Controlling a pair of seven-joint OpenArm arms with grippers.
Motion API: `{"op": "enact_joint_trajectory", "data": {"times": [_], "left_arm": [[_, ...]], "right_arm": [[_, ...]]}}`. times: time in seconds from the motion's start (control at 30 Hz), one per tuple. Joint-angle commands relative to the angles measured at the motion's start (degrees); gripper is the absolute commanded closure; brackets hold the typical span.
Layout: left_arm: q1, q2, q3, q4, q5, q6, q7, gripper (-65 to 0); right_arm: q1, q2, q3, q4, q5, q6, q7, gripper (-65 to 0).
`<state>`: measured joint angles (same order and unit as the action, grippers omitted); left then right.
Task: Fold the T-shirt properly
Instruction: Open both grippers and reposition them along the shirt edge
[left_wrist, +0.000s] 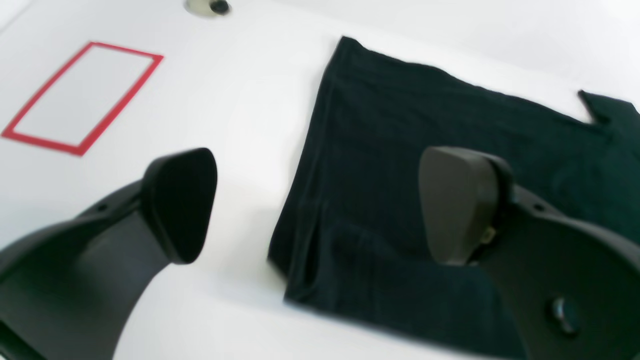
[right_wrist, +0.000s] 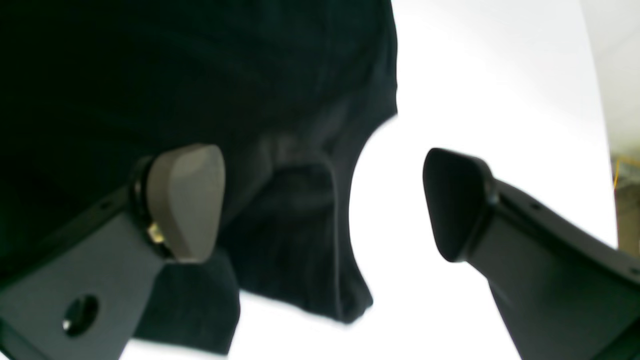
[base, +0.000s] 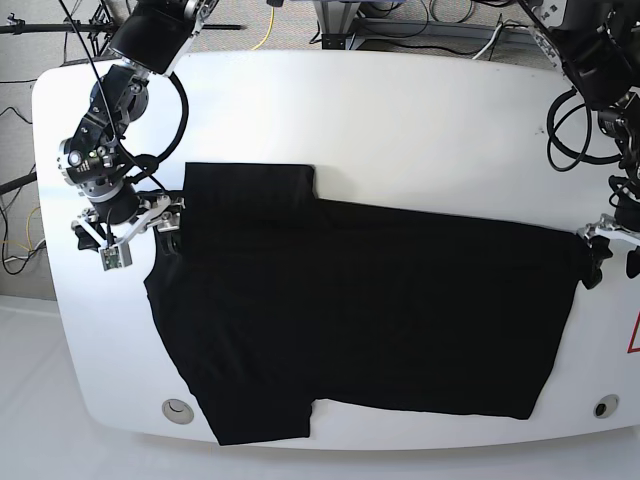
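The T-shirt lies spread flat on the white desk, black and plain, covering most of its width; no container shows in any view. In the base view its neckline end is toward the left edge of the desk, one short sleeve pointing to the far side, the other to the near rim, the hem at the right. The fabric is soft, with a few shallow folds. The right gripper hangs at the T-shirt's neckline end, fingers spread wide — one over cloth, one over bare desk. The left gripper straddles the T-shirt's hem edge, likewise wide and holding nothing. A red outlined rectangle lies beyond the hem.
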<state>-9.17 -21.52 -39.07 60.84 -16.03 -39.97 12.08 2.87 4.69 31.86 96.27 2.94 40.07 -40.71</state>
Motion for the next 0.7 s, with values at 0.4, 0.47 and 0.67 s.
{"op": "enact_joint_trajectory", "data": {"times": [0.4,0.47,0.67], "left_arm": [[-1.4,0.5,-0.3,-5.4,7.5,0.0,-7.5,-61.6],[-1.5,0.5,-0.2,-7.4,7.5,0.0,-9.3,-61.6],[-3.9,0.1,1.3,-13.5,7.5,0.0,-12.0,-61.6]], "right_arm": [[-4.4,0.6,0.2,0.8,0.9,-0.1,1.5,-58.4],[-4.8,0.6,0.2,0.8,0.9,-0.1,1.5,-58.4],[-4.9,0.6,0.2,0.8,0.9,-0.1,1.5,-58.4]]}}
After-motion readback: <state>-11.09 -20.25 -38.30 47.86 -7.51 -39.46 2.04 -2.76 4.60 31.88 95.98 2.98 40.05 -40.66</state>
